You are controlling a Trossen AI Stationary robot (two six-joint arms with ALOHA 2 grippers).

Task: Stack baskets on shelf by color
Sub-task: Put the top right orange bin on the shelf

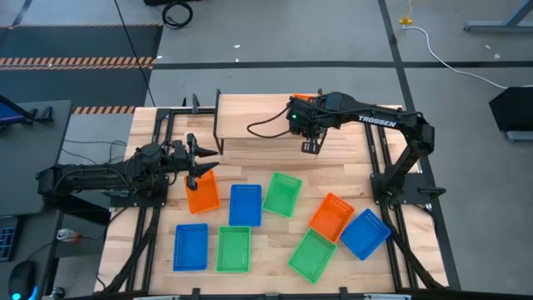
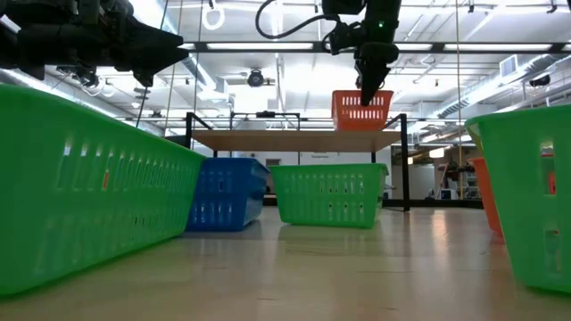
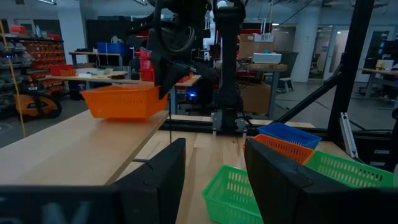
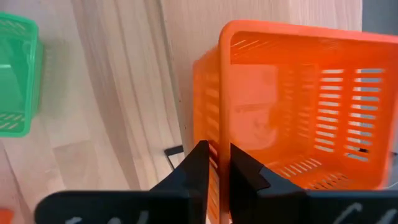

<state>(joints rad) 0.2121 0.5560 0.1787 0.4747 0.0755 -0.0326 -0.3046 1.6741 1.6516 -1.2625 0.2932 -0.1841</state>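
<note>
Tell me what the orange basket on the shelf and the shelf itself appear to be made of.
The orange basket looks like moulded plastic: one even colour, a slight sheen, slotted walls and a rounded rim. The right gripper straddles its near wall. The shelf seems to have a light wooden top with visible grain, matte finish, on thin black legs, probably metal, though that is a guess from their look.

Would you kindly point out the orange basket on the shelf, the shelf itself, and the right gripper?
orange basket on the shelf [image 4: 323, 106], right wrist view, on its floor.
shelf [image 1: 250, 112], high view, on bare plank top.
right gripper [image 4: 216, 163], right wrist view, midway between its fingertips at the basket's wall.
</note>
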